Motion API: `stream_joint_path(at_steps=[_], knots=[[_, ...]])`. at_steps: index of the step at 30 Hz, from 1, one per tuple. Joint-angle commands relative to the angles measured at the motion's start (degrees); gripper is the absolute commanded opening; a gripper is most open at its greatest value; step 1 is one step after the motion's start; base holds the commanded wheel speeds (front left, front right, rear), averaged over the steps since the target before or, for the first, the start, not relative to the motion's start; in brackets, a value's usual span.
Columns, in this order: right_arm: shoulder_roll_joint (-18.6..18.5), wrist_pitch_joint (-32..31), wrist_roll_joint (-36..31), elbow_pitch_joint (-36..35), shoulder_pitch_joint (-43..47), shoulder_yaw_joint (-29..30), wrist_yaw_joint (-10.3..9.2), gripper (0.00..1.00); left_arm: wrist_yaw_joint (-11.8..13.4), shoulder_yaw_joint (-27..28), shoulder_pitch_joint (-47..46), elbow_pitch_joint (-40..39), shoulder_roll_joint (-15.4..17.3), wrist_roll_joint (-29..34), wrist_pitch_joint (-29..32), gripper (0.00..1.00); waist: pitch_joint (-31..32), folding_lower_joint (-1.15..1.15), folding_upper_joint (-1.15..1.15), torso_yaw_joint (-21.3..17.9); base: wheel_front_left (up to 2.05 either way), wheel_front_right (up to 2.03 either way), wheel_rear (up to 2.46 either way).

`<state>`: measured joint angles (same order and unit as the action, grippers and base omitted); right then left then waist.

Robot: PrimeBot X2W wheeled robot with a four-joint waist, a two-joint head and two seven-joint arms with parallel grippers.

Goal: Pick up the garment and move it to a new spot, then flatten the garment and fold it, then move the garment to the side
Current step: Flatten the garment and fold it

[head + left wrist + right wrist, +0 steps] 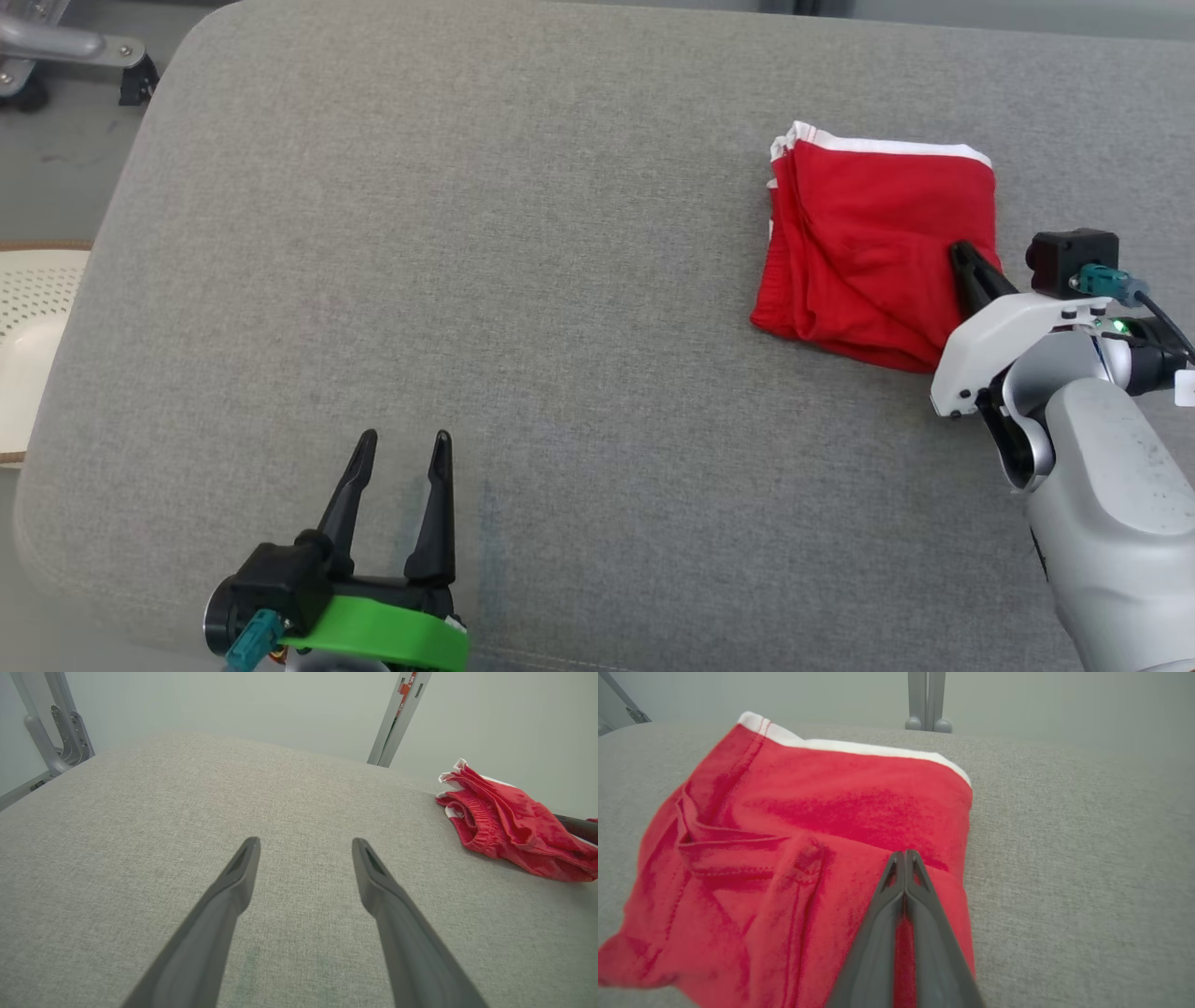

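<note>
The red garment (pixel 878 243) with a white waistband lies folded into a rough square at the right of the grey padded surface (pixel 467 280). My right gripper (pixel 960 250) rests on the garment's near right part, fingers pressed together; the right wrist view shows the shut tips (pixel 904 855) lying on top of the red cloth (pixel 784 835), with no fabric visibly pinched. My left gripper (pixel 403 439) hovers open over bare surface at the lower left, far from the garment. In the left wrist view its spread fingers (pixel 306 847) hold nothing, and the garment (pixel 509 821) sits at the right.
A cream perforated object (pixel 28 327) stands beyond the surface's left edge. A grey metal frame (pixel 56 42) is on the floor at the top left. A metal post (pixel 397 718) rises behind the far edge. The surface's middle and left are bare grey fabric.
</note>
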<state>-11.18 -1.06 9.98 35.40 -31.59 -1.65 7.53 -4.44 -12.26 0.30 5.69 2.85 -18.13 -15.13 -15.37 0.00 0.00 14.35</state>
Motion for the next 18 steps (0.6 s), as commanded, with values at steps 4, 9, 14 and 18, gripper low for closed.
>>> stream_joint_path(at_steps=[4, 9, 14, 18], knots=[[-0.5, 1.5, 1.1, 2.0, 0.3, -2.3, -0.09, 0.00, 0.5, 0.4, -0.4, 0.1, 0.1, -0.3, 0.0, 1.00, -0.5, 0.00, 0.00, 2.0, 0.00, 0.00, 0.00], [-0.6, 3.0, 4.3, 1.0, 2.1, -6.7, -0.09, 0.00, 0.8, 0.5, 0.4, -0.1, 0.1, 0.0, 0.0, 1.00, 0.6, 0.00, 0.00, 1.9, 0.00, 0.00, 0.00], [0.0, 3.1, 7.5, -1.8, 4.2, -11.7, -0.08, 0.00, 1.1, 0.6, 0.7, -0.2, 0.1, -0.2, 0.0, 1.00, 1.3, 0.00, 0.00, 1.5, 0.00, 0.00, 0.00], [0.9, 3.0, 8.8, -3.6, 5.2, -16.2, -0.08, 0.00, 1.3, 0.6, 1.0, -0.4, 0.1, -0.1, 0.0, 1.00, 1.7, 0.00, 0.00, 1.1, 0.00, 0.00, 0.00]])
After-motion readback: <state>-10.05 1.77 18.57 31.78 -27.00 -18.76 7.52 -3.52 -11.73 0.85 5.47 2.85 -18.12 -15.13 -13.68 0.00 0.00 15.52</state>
